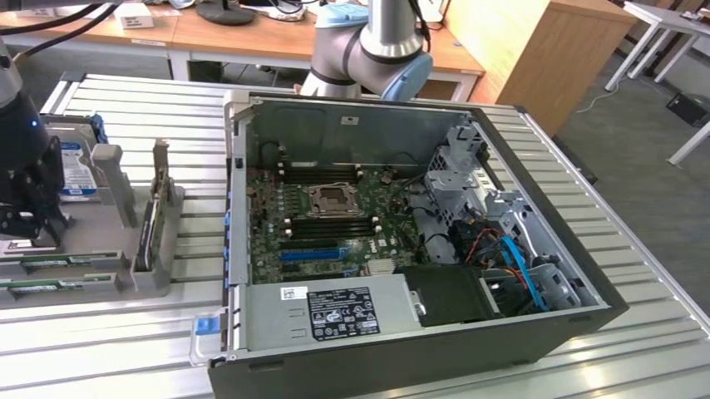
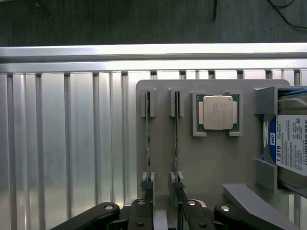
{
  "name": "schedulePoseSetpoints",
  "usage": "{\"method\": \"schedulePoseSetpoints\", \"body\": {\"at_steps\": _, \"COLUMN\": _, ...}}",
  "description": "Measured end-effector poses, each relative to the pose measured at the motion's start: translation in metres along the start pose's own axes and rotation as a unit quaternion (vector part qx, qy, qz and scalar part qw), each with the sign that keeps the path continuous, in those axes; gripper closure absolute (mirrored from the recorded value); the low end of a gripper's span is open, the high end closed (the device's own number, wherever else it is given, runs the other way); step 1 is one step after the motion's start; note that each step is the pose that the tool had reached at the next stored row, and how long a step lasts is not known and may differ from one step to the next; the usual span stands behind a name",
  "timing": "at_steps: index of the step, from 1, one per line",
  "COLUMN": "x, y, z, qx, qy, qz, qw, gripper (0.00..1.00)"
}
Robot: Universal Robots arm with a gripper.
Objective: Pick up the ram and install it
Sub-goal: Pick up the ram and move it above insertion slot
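Currently, at the exterior view's left edge: black two-finger gripper (image 1: 28, 233) (image 2: 162, 188) hangs low over a flat grey plastic parts holder (image 1: 133, 278) on the ribbed aluminium table (image 1: 111, 349). Fingers (image 2: 146, 191) are spread wide, with nothing between them and nothing held. The ram (image 2: 147, 139), a long thin green circuit-board stick, stands on edge in grey slotted brackets on the holder; a second green stick of the same kind (image 2: 176, 139) stands parallel, just beside it. Wrist view: one fingertip sits over the near end of each stick; contact cannot be told. The same holder carries a square silver-lidded processor chip (image 2: 218, 112) in its own recess and a boxy hard drive with a blue-and-white label (image 1: 72, 170). Toward the exterior view's right, apart from the sticks: open dark-grey computer case (image 1: 554, 332) lying on its side, green motherboard (image 1: 322, 224) exposed, black empty memory slots (image 1: 332, 179) beside the socket, silver power supply box (image 1: 332, 312) at the near edge.
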State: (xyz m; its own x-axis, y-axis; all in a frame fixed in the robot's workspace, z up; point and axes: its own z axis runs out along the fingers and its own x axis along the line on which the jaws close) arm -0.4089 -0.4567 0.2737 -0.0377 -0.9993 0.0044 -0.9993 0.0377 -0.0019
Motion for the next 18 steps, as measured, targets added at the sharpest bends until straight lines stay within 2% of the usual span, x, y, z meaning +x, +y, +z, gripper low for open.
{"method": "schedulePoseSetpoints", "body": {"at_steps": 5, "x": 0.006, "y": 0.0005, "z": 0.0016, "qx": 0.0001, "qy": -0.0001, "qz": -0.001, "qw": 1.0000, "gripper": 0.70}}
{"method": "schedulePoseSetpoints", "body": {"at_steps": 13, "x": 0.008, "y": 0.0005, "z": 0.0144, "qx": 0.0000, "qy": 0.0000, "qz": -0.002, "qw": 1.0000, "gripper": 0.70}}
{"method": "schedulePoseSetpoints", "body": {"at_steps": 18, "x": 0.008, "y": 0.0004, "z": 0.0147, "qx": 0.0000, "qy": 0.0000, "qz": -0.002, "qw": 1.0000, "gripper": 0.70}}
